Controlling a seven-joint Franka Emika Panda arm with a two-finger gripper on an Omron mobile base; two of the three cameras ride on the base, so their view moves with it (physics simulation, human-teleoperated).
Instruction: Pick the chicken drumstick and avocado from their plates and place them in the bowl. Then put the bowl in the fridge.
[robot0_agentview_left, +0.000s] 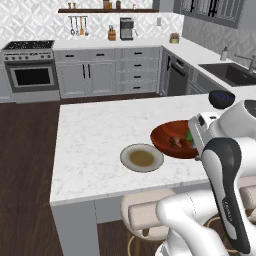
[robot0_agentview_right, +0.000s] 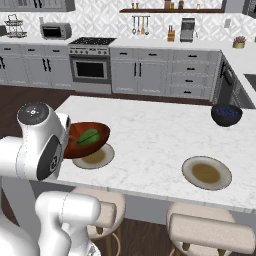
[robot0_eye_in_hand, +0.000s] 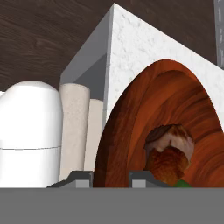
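We hold the bowl by its rim, gripper clamped astride it at lower centre; drumstick lies inside, right.

Light is even and bright across the kitchen, with no visible lamp or window as its source. The white island counter reads almost washed out, its marbling faint. Shadows are weak — only a soft dark rim under the empty plate and under the bowl. The bowl's inner wall shows a glossy sheen in the hand view. Everything is rendered and slightly soft, with coarse, jagged edges — far shelf items are small blurs. No lens bending at the edges. The near bowl rim looms large.
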